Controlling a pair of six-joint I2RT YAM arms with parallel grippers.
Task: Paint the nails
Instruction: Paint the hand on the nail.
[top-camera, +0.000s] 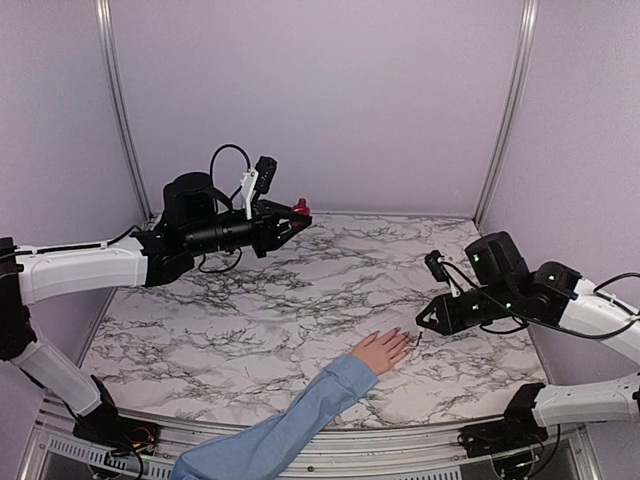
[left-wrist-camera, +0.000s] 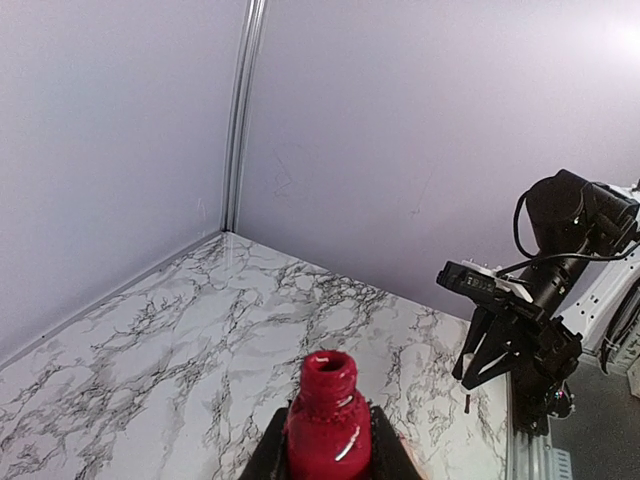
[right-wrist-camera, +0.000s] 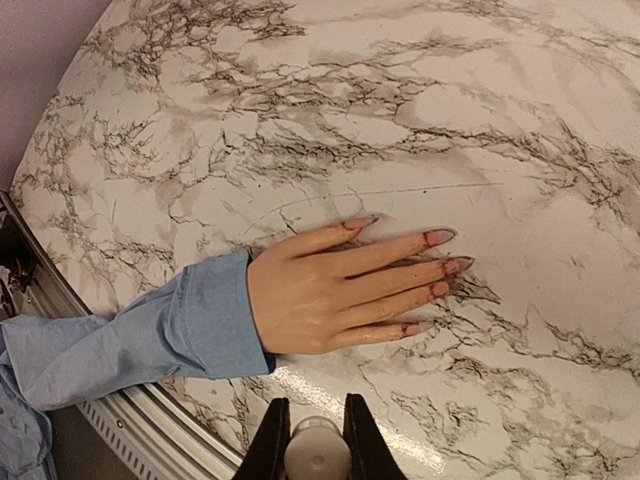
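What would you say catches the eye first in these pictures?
A hand in a blue sleeve lies flat on the marble table, front centre. The left gripper holds an open red bottle high at back left; the right gripper, holding a white cap, hovers beside the hand.

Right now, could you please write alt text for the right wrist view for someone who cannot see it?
A light-skinned hand in a light blue sleeve lies flat on the marbled table, its nails pinkish. At the bottom edge, the right gripper is shut on a small white round piece.
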